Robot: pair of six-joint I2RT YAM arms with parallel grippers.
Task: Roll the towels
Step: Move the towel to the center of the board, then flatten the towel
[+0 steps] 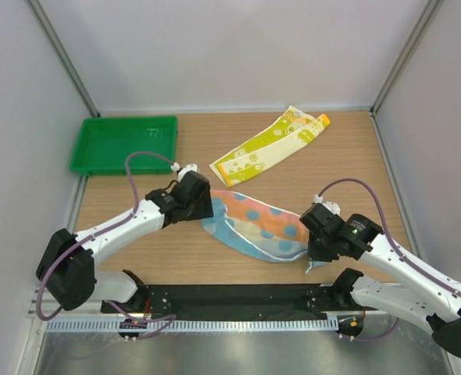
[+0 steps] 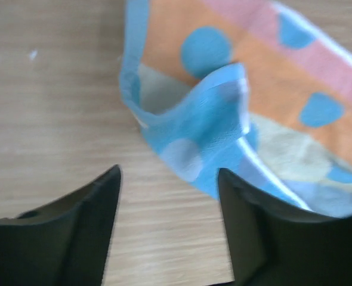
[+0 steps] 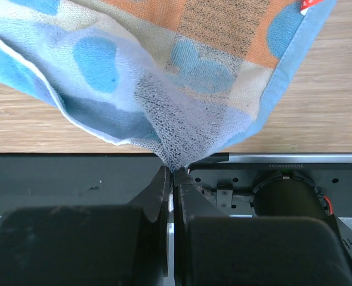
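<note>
A blue, orange and white dotted towel (image 1: 254, 225) lies crumpled in the middle of the table. My right gripper (image 1: 318, 251) is shut on its near right corner, the cloth (image 3: 182, 125) pulled into a peak between the pinched jaws (image 3: 173, 171). My left gripper (image 1: 201, 205) sits at the towel's left edge with its jaws open and nothing between them; a raised fold of the towel (image 2: 215, 119) stands just beyond the fingertips (image 2: 167, 179). The long yellow-green and white towel (image 1: 268, 144) with an orange end lies flat at the back.
A green plastic tray (image 1: 123, 144) stands at the back left. The black base rail (image 1: 238, 301) runs along the near edge, right under the held corner. Grey walls close in the sides and back.
</note>
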